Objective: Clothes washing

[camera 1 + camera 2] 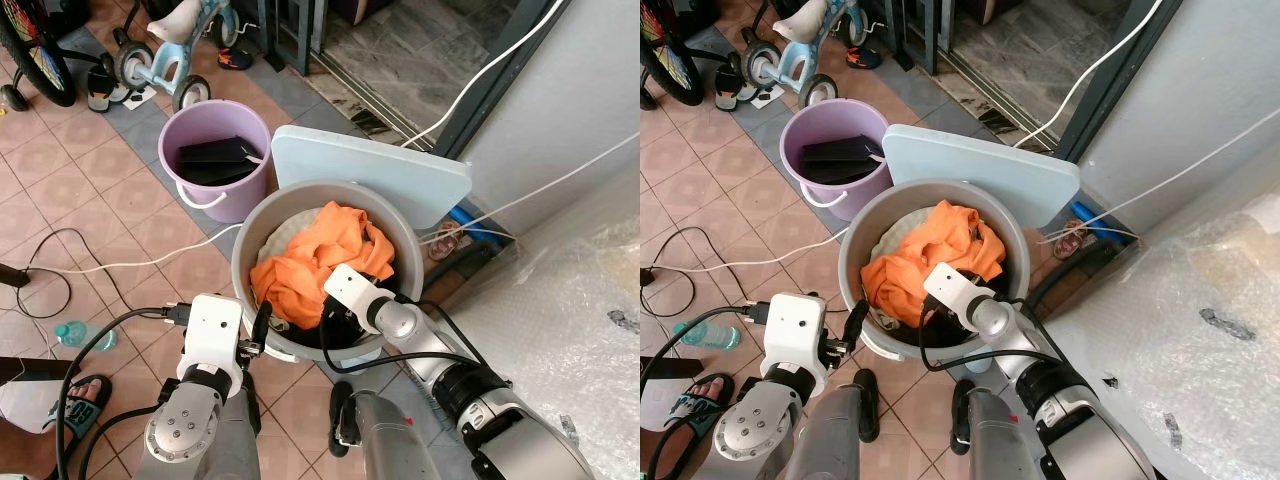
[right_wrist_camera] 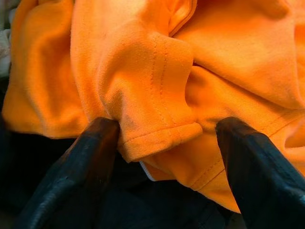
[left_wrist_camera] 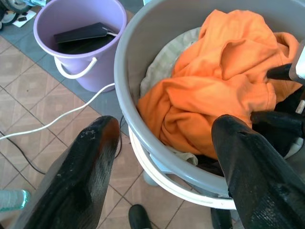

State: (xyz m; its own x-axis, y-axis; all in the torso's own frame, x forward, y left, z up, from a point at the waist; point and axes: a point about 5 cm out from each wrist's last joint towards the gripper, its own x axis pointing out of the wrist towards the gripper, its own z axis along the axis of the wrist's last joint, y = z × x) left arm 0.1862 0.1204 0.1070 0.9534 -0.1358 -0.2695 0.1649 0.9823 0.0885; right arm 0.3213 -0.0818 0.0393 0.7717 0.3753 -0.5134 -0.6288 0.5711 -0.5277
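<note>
Rocking silver arms with chunky white wrist blocks, black cables looping off both. Sporting screws on a round silver joint of the left arm. Wearing two long matte black fingers on left gripper and right gripper, looking scuffed.

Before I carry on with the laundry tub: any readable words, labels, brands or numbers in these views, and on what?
None can be read for certain.
Sandal on the floor by the left arm: pale marks on its strap, possibly digits, too blurred to quote.
Plastic bottle on the tiles: label too small to read.
Orange garment, grey tub, purple bucket, white lid: no print shows.
Right pincer stands open at the garment's hem.
</note>
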